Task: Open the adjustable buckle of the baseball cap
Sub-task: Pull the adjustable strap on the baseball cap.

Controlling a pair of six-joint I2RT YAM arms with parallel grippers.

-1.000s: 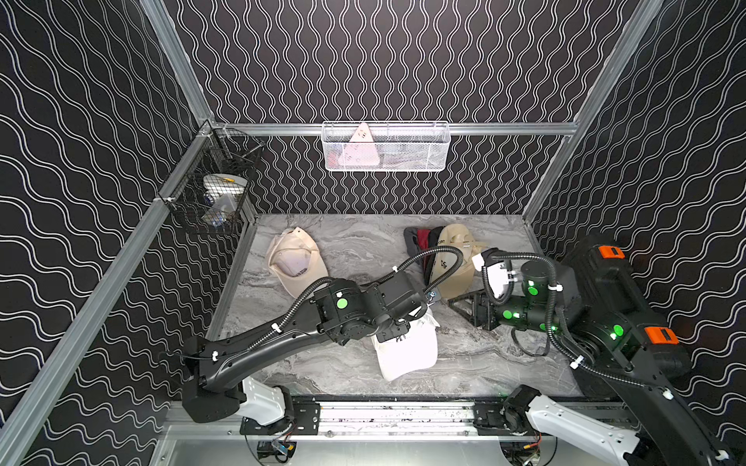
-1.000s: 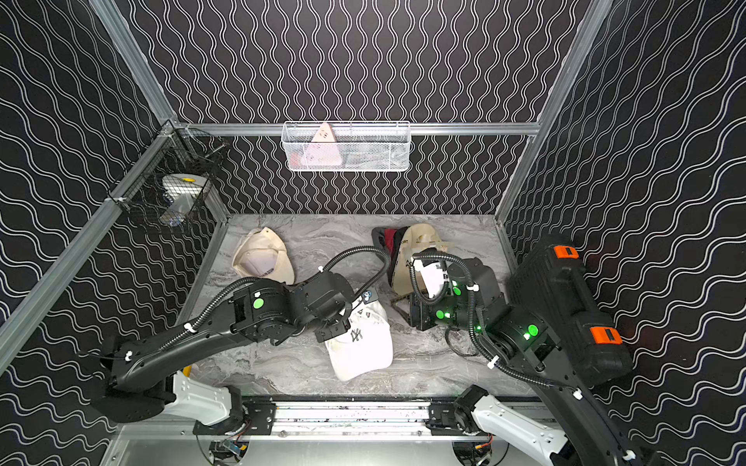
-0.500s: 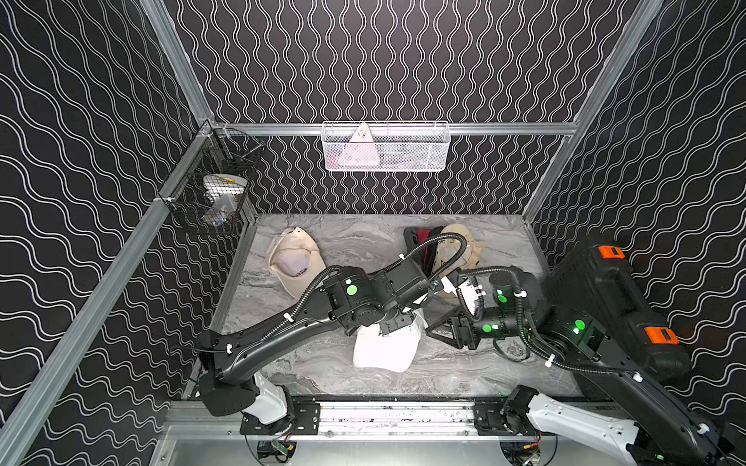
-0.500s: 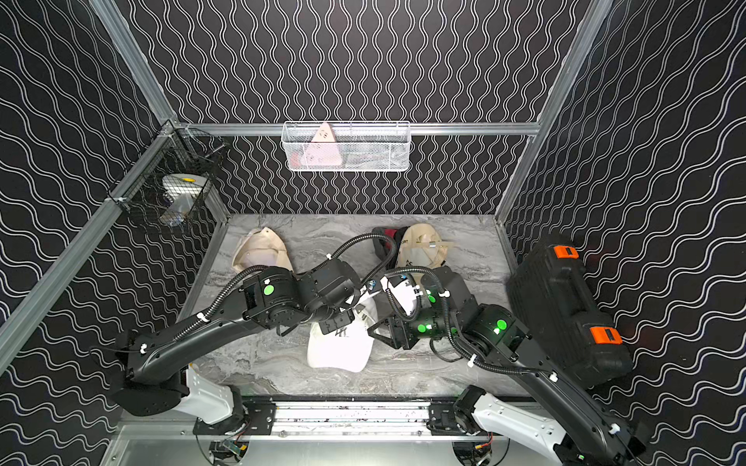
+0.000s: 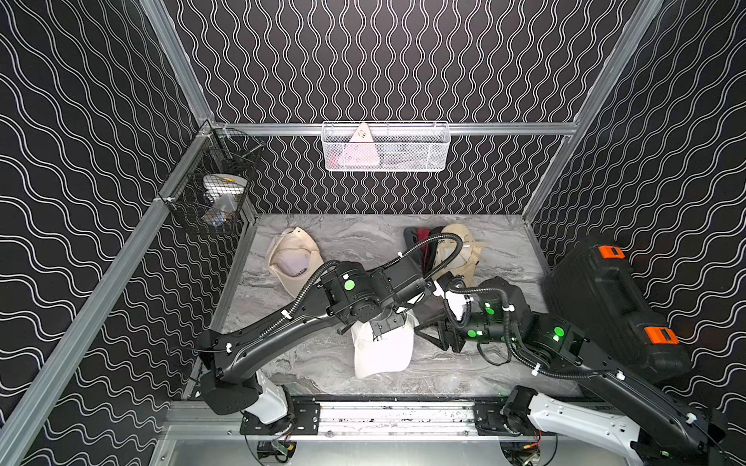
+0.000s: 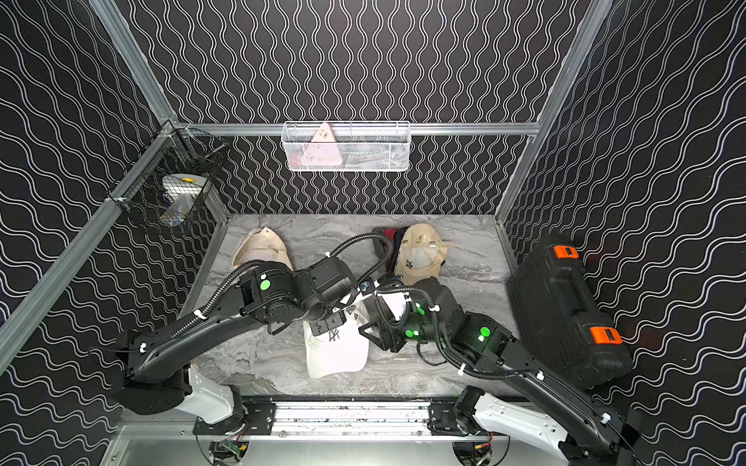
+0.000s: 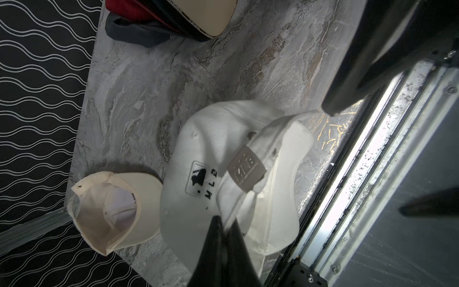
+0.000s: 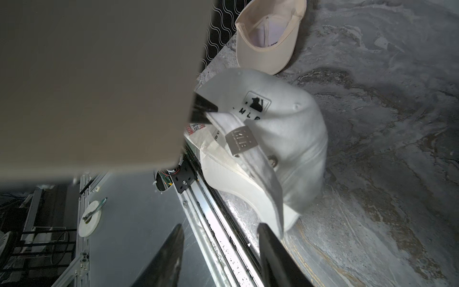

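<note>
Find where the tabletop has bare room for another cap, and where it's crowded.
The table is bare at the back between the cream cap and the cap pile, and along the front rail beside the white cap. The centre is crowded: the left gripper grips the white cap, right gripper open alongside.

The white cap (image 7: pixel 198 139) bears a black batter logo above the letters "MLB", its grey metal buckle (image 7: pixel 247 172) is stamped "MLB", its front (image 6: pixel 333 335) shows "NY" in a top view, its inside label (image 8: pixel 217 135) reads "NEW Y", cut off, and the tan cap (image 6: pixel 422 246) shows "ORT".
</note>
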